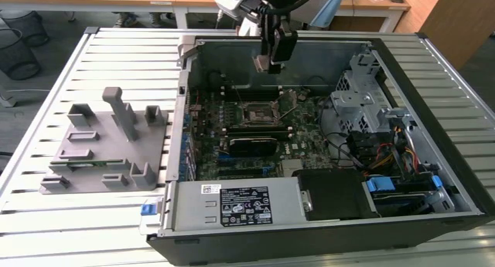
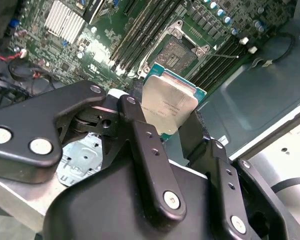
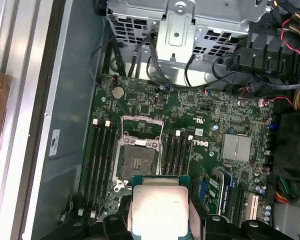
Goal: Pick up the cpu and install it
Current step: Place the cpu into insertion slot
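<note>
Cpu pinched in the gripper, hanging above the open socket.

In the exterior view the gripper hangs over the far part of the open computer case, above the motherboard. A small pale piece at its tip is probably the cpu, though it is hard to tell there, and the grey fixture sits well apart on the slatted table. In the second wrist view the two black fingers press on opposite edges of the chip, silver top towards the camera; gripping by the edges likely keeps the contact face free for seating. In the first wrist view the chip hangs near the socket, whose frame stands open with its bed bare, not yet filled.
</note>
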`<state>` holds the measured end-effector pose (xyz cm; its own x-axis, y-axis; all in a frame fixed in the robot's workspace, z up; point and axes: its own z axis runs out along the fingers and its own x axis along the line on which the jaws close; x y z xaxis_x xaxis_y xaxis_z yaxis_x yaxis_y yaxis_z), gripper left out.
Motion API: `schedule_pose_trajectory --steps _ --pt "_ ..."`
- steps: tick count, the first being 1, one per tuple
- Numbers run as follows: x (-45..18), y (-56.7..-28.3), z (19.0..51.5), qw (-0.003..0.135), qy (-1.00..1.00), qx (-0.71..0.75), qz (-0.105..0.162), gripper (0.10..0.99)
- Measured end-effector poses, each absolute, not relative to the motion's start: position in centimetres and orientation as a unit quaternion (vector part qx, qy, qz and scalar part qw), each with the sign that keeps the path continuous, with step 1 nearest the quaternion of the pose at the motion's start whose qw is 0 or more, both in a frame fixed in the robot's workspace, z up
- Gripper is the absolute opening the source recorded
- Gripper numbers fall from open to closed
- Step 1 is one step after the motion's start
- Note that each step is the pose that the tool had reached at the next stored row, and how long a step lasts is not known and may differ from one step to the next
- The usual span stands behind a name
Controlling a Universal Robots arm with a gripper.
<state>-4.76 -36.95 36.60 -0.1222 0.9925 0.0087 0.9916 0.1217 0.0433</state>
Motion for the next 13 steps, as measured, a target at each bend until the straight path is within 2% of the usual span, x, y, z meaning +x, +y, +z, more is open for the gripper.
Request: schedule_pose_trajectory --steps 13 --pt "-4.8 -35.4 35.8 0.012 0.734 0.679 0.019 0.537"
